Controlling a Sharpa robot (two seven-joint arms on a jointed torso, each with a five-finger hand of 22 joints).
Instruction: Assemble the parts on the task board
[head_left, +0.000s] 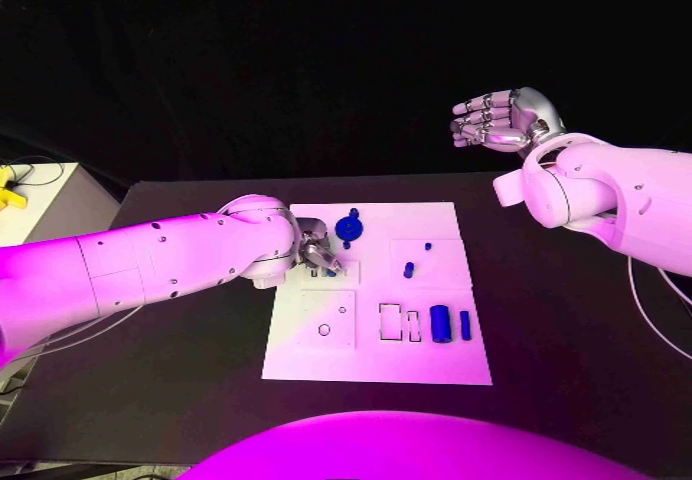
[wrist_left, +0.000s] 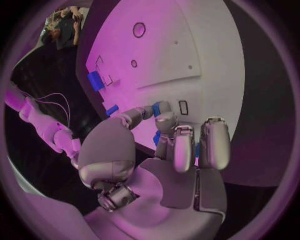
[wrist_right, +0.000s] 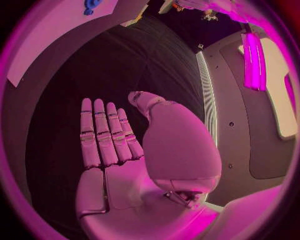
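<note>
A black table (head_left: 173, 400) holds the white board (head_left: 378, 365) at its middle. The left hand (head_left: 317, 252) pinches a small blue piece (wrist_left: 161, 108) over the board's left side. Small, stiff and light, it looks slippery, so fingertip pinching at its sides suits. The right hand (head_left: 498, 118) hovers far right, fingers nearly straight, holding nothing.

left hand (head_left: 317, 252): lowered, fingers (wrist_left: 185, 145) curled together | right hand (head_left: 498, 119): raised, fingers (wrist_right: 103, 136) straight, empty
</note>
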